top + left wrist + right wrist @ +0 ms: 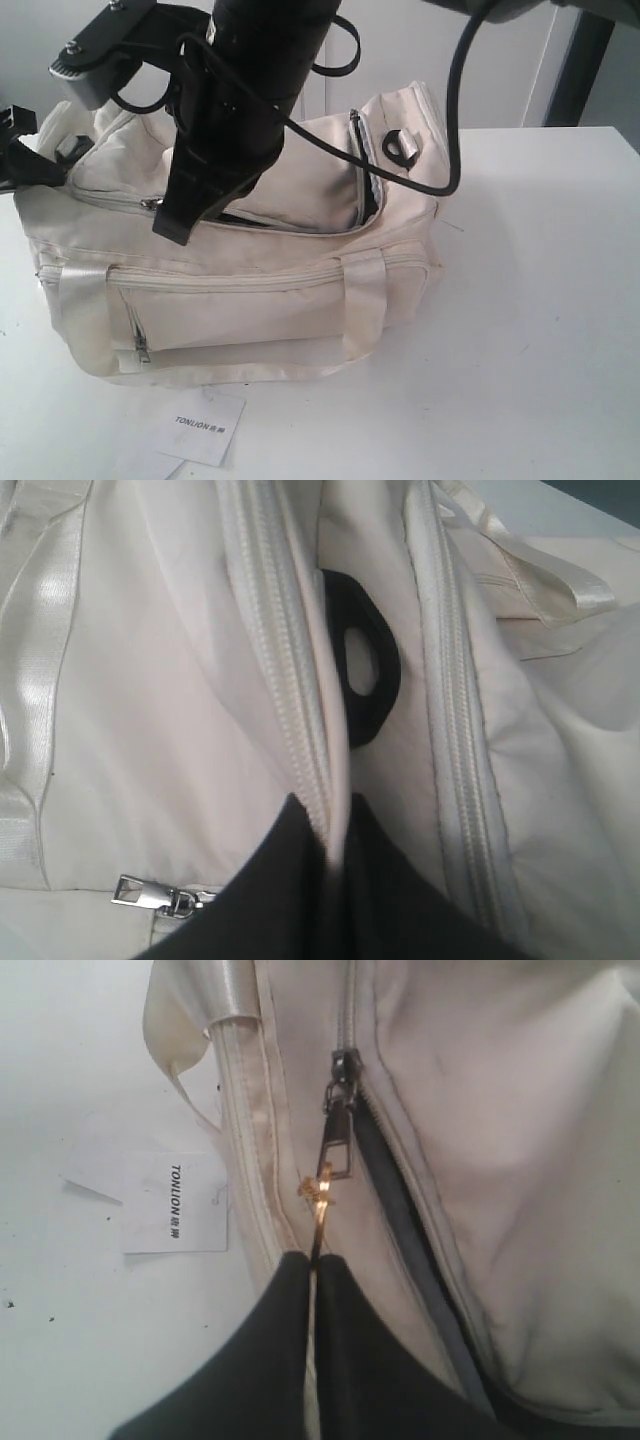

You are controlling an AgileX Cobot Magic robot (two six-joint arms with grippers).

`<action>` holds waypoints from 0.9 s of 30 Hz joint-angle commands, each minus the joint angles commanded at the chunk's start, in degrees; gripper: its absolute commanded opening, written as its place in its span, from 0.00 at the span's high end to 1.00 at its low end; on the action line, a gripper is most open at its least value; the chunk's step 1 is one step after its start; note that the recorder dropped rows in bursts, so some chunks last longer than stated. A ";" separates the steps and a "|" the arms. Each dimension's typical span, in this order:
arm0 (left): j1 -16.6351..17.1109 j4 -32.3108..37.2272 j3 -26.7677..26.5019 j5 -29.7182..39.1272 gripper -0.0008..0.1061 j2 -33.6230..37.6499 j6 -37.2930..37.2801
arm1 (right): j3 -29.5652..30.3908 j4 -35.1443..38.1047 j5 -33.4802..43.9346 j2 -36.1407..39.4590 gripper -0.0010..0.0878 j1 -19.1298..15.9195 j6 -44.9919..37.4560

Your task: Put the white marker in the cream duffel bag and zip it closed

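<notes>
The cream duffel bag [250,290] sits on the white counter [540,300] with its front pocket toward the exterior camera. Its curved top zipper is partly undone, so a strip of dark lining [372,200] shows in the gap. My left pincer [176,230] comes in level from the side to the bag, at its left end in that view. In my left wrist view its two black fingers [270,900] are clenched on a fold of the bag's cream zipper edge, with the cloth pinched up between them. A silver zipper pull [135,892] lies just beside that grip. Beyond it, a black oval ring [365,720] sits in the cleft between the two rows of zipper teeth.

My right pincer [312,1260] is clenched too. Its fingers press together on a thin gold strand [318,1215] that runs from the end of a dark metal pull tab [338,1150]. The tab is joined to its slider [345,1065]. On my side of the slider the zipper stands apart over a dark strip; past the slider it is closed. A white paper tag [178,1205] printed "TONLION" lies flat on the counter beside the bag, apart from my fingers.

The white marker shows in none of my views, so I cannot tell where it is.
</notes>
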 joint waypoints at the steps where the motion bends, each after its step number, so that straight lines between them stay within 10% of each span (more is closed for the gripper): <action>1: 0.00 0.00 0.00 0.00 0.99 0.00 0.00 | 0.00 0.00 0.00 0.00 0.99 0.00 0.00; 9: 0.00 0.00 0.00 -0.36 0.98 0.00 0.00 | 0.00 0.11 0.00 0.00 0.99 0.00 0.10; 19: 0.10 1.68 -0.10 -2.41 0.28 -2.79 1.91 | 0.00 0.25 0.00 0.00 0.99 0.00 0.10; 27: 0.10 10.44 -0.10 -6.92 0.31 -10.30 1.91 | 0.00 0.49 0.00 0.00 0.99 0.00 0.10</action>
